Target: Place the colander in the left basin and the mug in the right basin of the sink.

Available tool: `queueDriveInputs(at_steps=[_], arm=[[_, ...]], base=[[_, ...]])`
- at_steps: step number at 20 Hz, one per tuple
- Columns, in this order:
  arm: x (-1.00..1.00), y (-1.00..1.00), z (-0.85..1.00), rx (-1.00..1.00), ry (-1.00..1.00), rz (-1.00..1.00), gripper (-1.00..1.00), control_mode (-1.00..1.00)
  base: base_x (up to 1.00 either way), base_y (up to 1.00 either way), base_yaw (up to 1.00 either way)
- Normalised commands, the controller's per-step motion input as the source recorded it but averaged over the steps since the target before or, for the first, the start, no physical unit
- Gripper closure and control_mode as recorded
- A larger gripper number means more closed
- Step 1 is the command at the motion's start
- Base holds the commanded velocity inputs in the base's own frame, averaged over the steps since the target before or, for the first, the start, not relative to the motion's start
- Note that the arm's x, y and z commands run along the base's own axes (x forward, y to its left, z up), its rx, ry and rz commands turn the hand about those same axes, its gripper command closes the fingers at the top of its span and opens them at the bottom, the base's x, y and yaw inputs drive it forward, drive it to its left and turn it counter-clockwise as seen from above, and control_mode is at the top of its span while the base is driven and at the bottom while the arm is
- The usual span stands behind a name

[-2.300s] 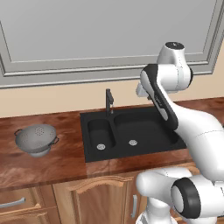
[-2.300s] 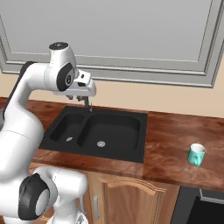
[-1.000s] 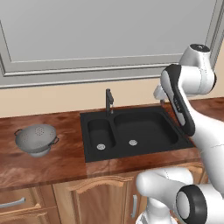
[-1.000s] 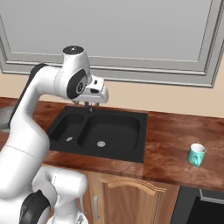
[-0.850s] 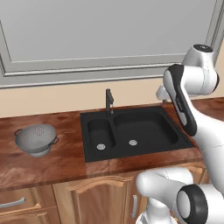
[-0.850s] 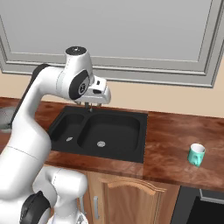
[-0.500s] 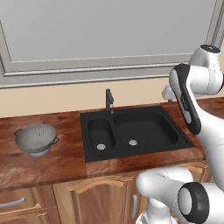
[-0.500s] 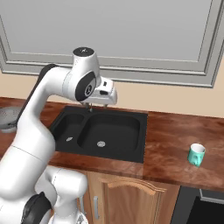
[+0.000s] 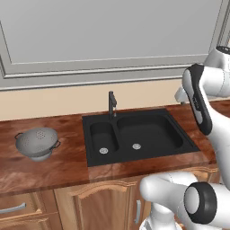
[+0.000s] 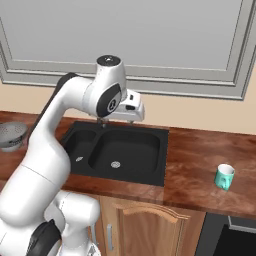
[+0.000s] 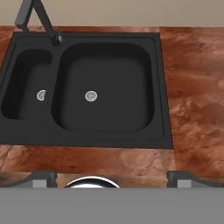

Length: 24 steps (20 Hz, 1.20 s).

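Observation:
The grey colander sits on the wooden counter left of the black sink; it also peeks out at the left edge. The teal mug stands upright on the counter well right of the sink. The narrow left basin and wide right basin hold nothing but their silver drains. My gripper hovers high above the sink's front part, over the right basin. In the hand view the gripper is open, its fingertips wide apart with nothing between them.
A black faucet rises behind the divider between the basins and leans into the hand view. A wall with a large framed window runs behind the counter. Wooden cabinets sit below, and a dark appliance is at lower right.
The arm has swung to the right across the front part of the sink, carrying the open gripper with it. Colander and mug have not moved.

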Motion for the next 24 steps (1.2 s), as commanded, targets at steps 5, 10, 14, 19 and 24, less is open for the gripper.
queueDriveInputs(at_steps=[5, 10, 14, 19, 24], arm=[[0.0, -0.35, -0.03, 0.0, 0.04, 0.0, -1.0, -1.0], [-0.03, -0.4, -0.04, 0.0, 0.05, 0.0, -1.0, -1.0], [-0.01, -0.32, -0.1, -0.04, 0.09, 0.0, -1.0, -1.0], [-0.01, -0.31, -0.09, -0.05, 0.04, 0.0, -1.0, -1.0], [-0.13, -0.38, -0.07, -0.01, 0.0, 0.0, -1.0, -1.0]], base=[[0.0, 0.0, 0.0], [0.0, 0.0, 0.0], [0.0, 0.0, 0.0], [0.0, 0.0, 0.0], [0.0, 0.0, 0.0]])
